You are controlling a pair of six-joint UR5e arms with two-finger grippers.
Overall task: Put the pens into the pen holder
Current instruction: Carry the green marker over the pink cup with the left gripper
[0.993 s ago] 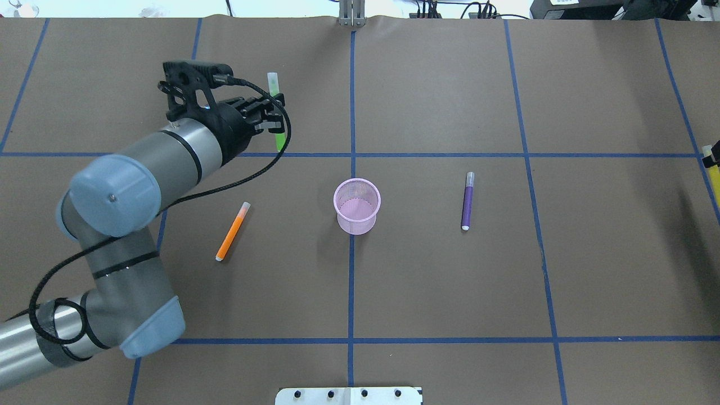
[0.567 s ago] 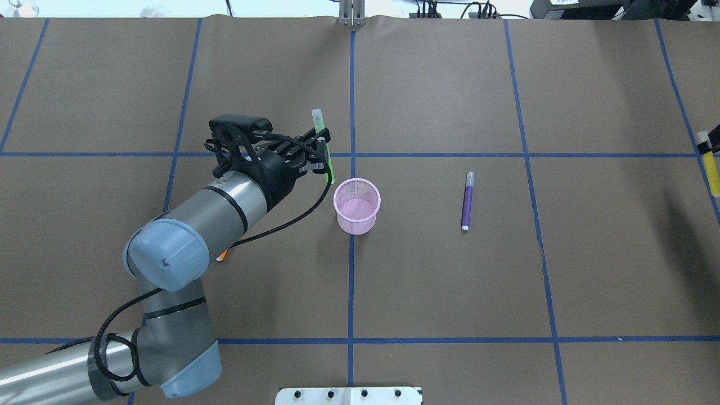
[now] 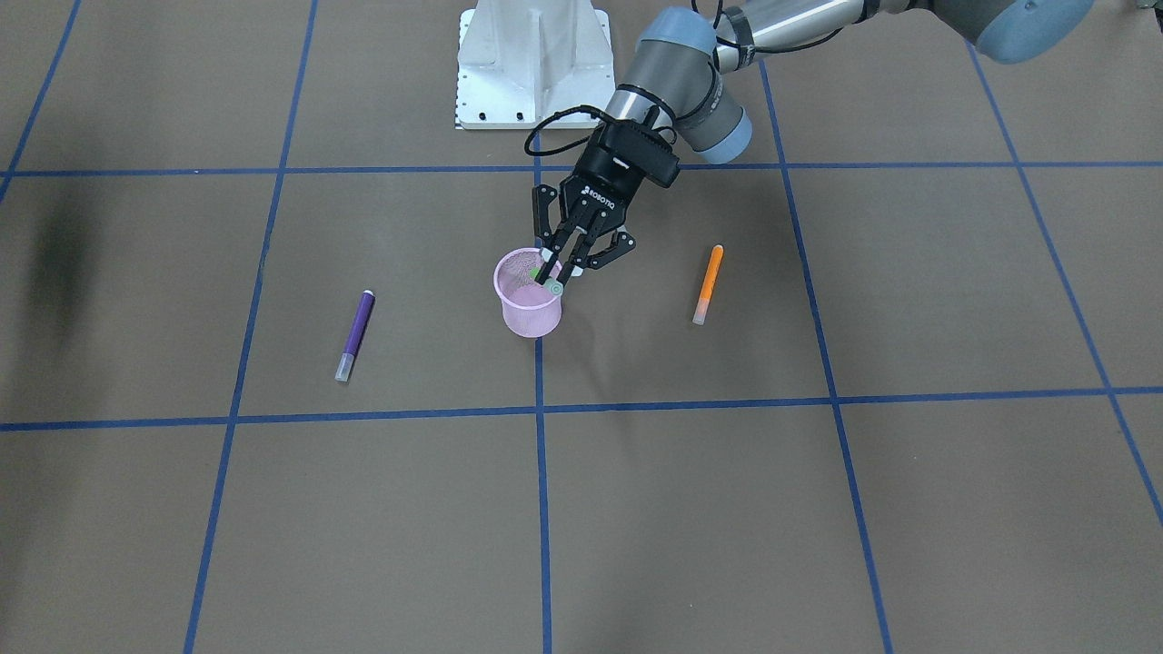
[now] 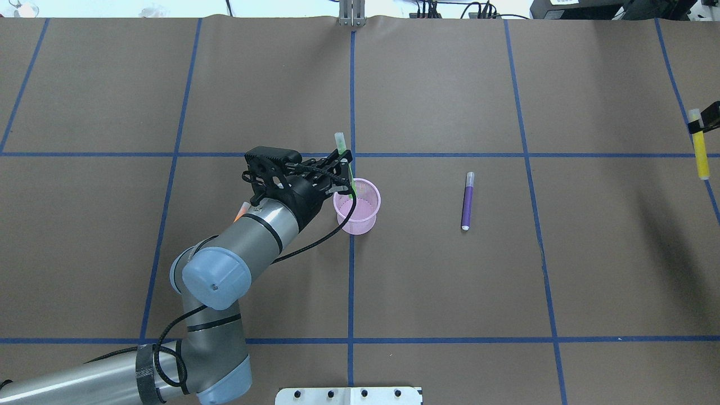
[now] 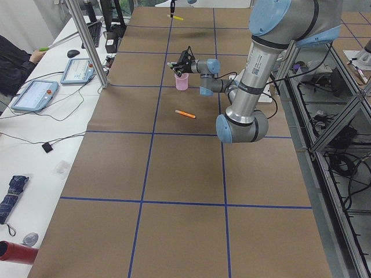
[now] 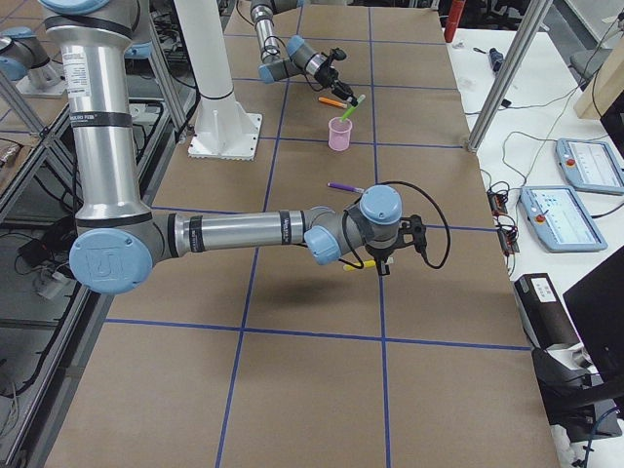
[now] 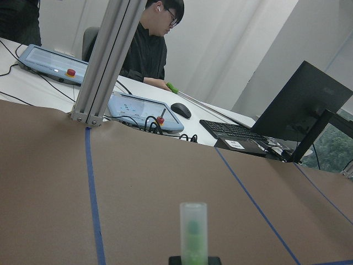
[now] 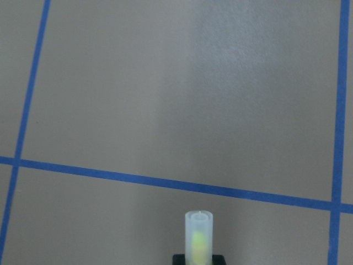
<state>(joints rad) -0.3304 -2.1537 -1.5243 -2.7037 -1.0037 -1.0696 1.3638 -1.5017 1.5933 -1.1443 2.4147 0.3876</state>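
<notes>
Overhead exterior view has your left fingers (image 4: 336, 167) clamped on the green pen (image 4: 340, 140), which hangs tilted over the pen holder (image 4: 357, 225): its lower tip sits just inside the rim on the robot's left side, and its pale cap leans up and away from the holder. The holder looks to have nothing else in it yet. The purple pen (image 4: 467, 201) lies on the tabletop (image 4: 450, 281) well apart from the holder on the robot's right, and the orange pen (image 3: 707, 283) lies nearer on the robot's left. Your right fingers (image 4: 713, 115) are closed on the yellow pen (image 4: 700, 157), far from the holder on the right. If you let go now, the slanted green pen could catch the rim and fall outside, or lever the light mesh holder over. Your left fingers also hang close above that rim, so any sideways drift could push the holder. Bringing the yellow pen in early risks crowding both arms above the holder.
</notes>
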